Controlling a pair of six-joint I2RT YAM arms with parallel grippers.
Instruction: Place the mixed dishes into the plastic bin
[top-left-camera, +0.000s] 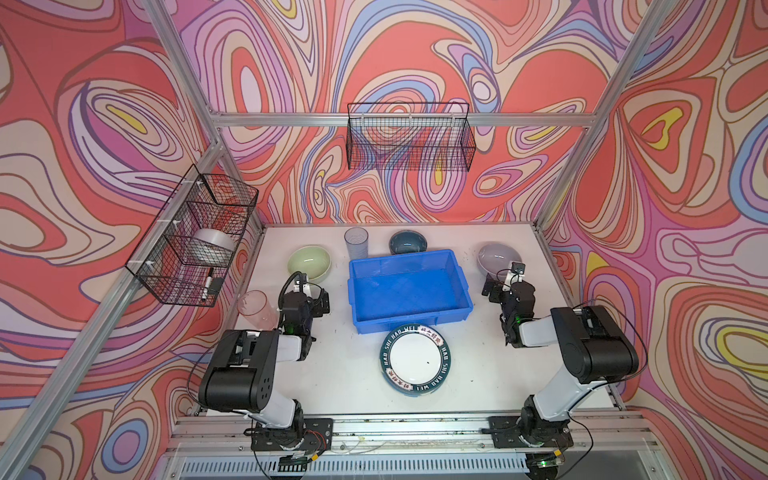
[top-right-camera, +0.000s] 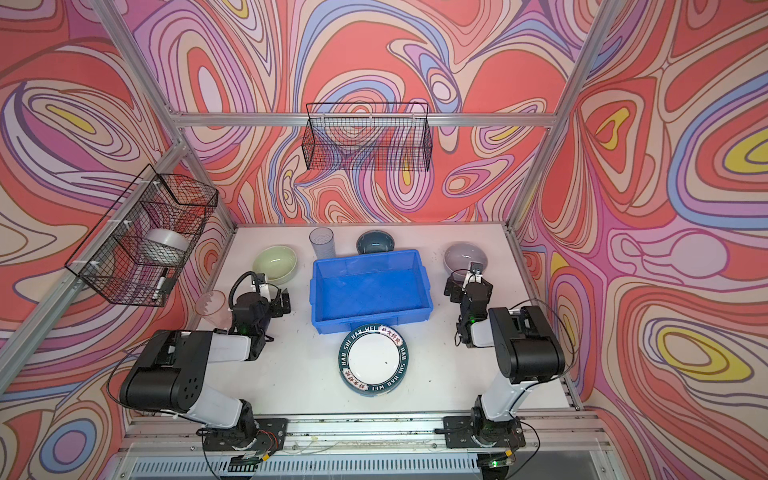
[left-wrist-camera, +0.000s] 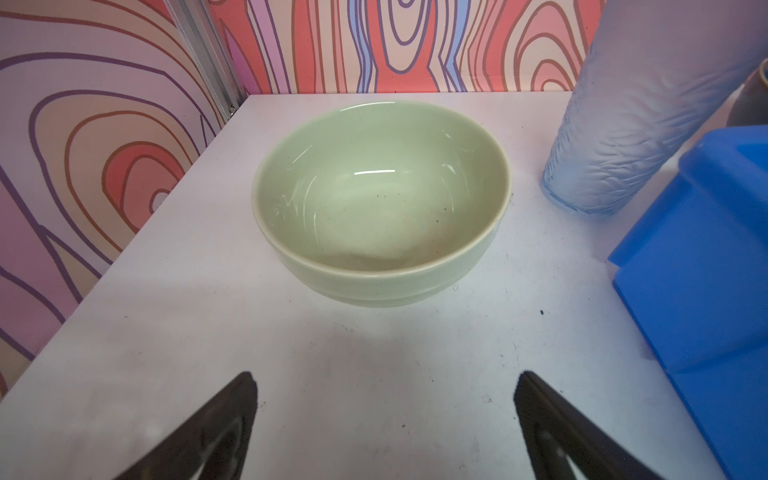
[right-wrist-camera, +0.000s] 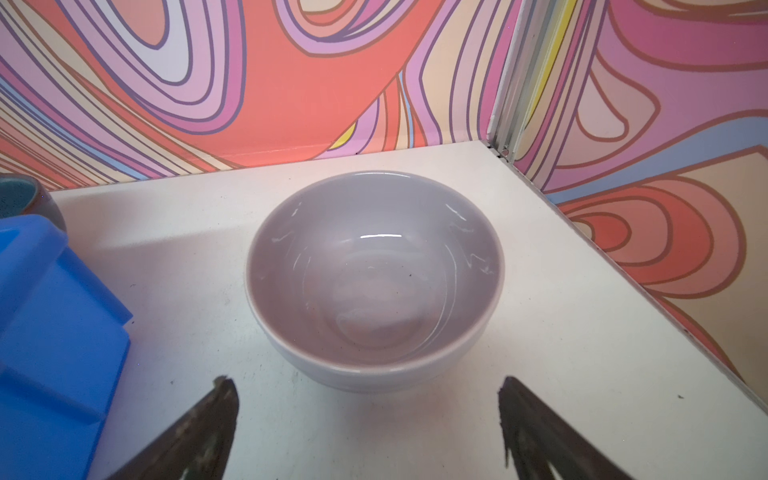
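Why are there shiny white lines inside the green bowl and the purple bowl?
Left wrist view: light glints off the glossy pale green bowl. Right wrist view: same glints on the glossy lavender bowl. The left wrist lens also makes the clear bluish tumbler look tilted.

- Plastic bin (top-left-camera: 409, 291): bright blue, plain.
- Green bowl (left-wrist-camera: 380, 208): pale, glossy green.
- Lavender bowl (right-wrist-camera: 374, 282): greyish lilac.
- Dark bowl (top-left-camera: 408, 242): deep blue-teal.
- Bluish tumbler (left-wrist-camera: 623, 137): clear pale blue, rippled.
- Pink tumbler (top-left-camera: 257, 309): clear pale pink.
- Plate (top-left-camera: 415, 359): white centre, dark green rim with white letters and red patches; a blue edge shows beneath, perhaps another plate.
- Walls (top-left-camera: 415, 54): swirls of coral, lilac, blue, yellow, dark-outlined.
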